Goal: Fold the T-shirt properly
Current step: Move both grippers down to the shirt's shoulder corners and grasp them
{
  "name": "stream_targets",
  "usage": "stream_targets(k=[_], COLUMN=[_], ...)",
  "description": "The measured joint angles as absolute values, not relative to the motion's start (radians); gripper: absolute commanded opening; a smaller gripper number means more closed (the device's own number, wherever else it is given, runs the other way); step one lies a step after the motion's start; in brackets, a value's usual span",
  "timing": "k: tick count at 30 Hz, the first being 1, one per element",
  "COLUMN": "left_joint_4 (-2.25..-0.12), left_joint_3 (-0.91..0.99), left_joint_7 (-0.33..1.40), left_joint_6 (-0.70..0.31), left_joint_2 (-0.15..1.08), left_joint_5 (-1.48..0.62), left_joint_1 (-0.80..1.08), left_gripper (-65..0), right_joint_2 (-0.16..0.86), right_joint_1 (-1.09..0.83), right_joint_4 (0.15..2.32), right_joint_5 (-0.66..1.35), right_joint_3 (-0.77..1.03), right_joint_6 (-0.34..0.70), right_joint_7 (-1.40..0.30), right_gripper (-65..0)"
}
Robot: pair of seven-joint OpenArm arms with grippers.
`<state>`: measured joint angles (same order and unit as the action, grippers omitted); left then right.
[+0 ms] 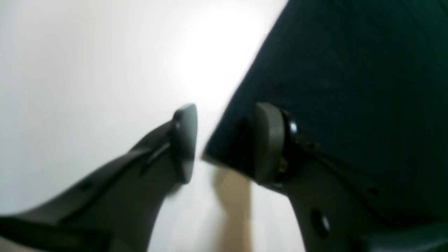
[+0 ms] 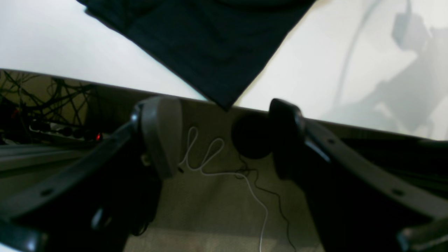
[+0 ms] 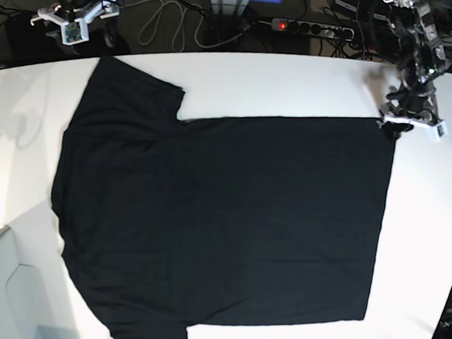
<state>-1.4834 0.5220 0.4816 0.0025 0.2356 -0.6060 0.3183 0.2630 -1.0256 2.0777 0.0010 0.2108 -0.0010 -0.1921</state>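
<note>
Base view: T-shirt (image 3: 222, 223) flat, left claw (image 3: 393, 125) open at its corner.

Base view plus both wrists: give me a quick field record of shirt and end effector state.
T-shirt: black, spread flat, plain side up, unfolded
table: white
left end effector: open, at the shirt's far hem corner, one finger over the fabric, nothing clamped
right end effector: open, off the table edge near a sleeve corner, holding nothing
fold progress: not started
</note>
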Motion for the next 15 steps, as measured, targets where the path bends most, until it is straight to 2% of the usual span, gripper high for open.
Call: stream_targets(k=[4, 5, 7, 10, 11, 15], left_joint_4=[-1.494, -1.491, -1.481, -1.472, -1.472, -1.475], left_joint_3=[0.501, 0.501, 0.501, 0.503, 0.503, 0.504], left_joint_7=[0.481, 0.478, 0.473, 0.459, 0.459, 0.468], left_joint_6=[-0.003, -0.005, -0.005, -0.005, -0.006, -0.008], left_joint_2=[0.232, 0.233, 0.233, 0.233, 0.233, 0.233], left_joint_5=[-0.595, -0.596, -0.598, -0.606, -0.61, -0.61], left_joint_1=[0.32, 0.321, 0.323, 0.336, 0.338, 0.338], left_gripper=[-40.0, -41.9, -49.0, -63.1, -65.0, -65.0], right_joint_2=[0.263, 0.263, 0.263, 0.263, 0.263, 0.262], right_joint_1=[-1.017, -1.014, -1.015, -1.014, -1.014, -0.995], right_joint_4=[2.078, 2.078, 2.078, 2.078, 2.078, 2.078], right_joint_5=[0.001, 0.001, 0.001, 0.001, 0.001, 0.001], right_joint_3=[0.211, 0.211, 0.211, 0.211, 0.211, 0.21], right_joint_6=[-0.001, -0.001, -0.001, -0.001, -0.001, -0.001], right_joint_7=[-0.192, -0.192, -0.192, -0.192, -0.192, -0.201], right_gripper=[-27.2, -27.2, -27.2, -27.2, -27.2, -26.8])
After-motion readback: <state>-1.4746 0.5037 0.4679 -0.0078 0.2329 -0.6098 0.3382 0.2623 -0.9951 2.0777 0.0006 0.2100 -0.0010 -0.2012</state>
